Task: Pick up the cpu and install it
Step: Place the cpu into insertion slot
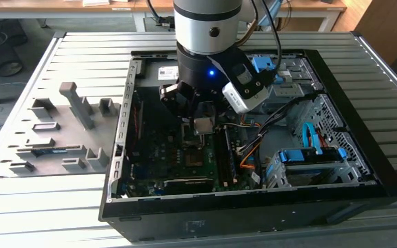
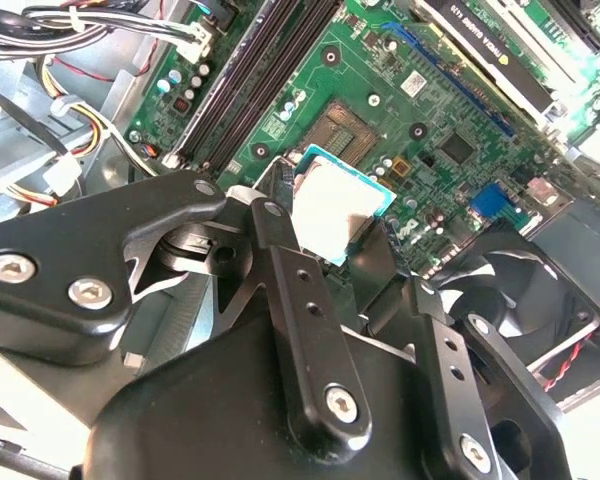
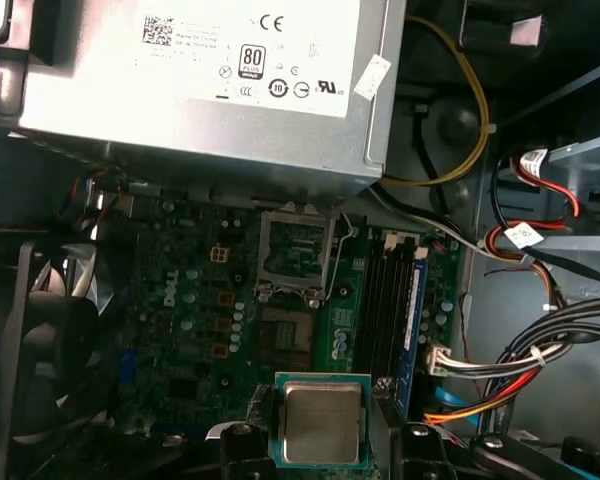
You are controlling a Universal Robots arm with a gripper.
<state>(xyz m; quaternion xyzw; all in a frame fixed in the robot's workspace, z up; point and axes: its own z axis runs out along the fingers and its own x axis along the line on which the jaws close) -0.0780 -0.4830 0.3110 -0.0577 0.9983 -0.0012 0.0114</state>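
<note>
The end effector [image 3: 322, 412] is closed narrowly on the cpu [image 3: 322, 423], its dark fingers pressing two opposite edges, so those edges are covered in both wrist views. The pale metal top and green rim of the chip show; its underside is hidden, and its near edge runs into the picture's border in the first wrist view. The chip hangs inside the open computer case [image 1: 392, 181], above the motherboard [image 3: 210, 300] and apart from it. In the second wrist view it sits just beside the bare socket [image 2: 342, 130], partly overlapping that socket's corner, though how high it floats cannot be told. The arm's body blocks the rear of the case in the exterior view. A silver power supply [image 3: 200, 90], memory slots [image 3: 385, 300], bundled cables [image 3: 520, 360] and a black fan [image 2: 540, 290] surround the board. A grey fixture tray [image 1: 60, 134] lies on the slatted desk [image 1: 33, 206] at the exterior view's left.
</note>
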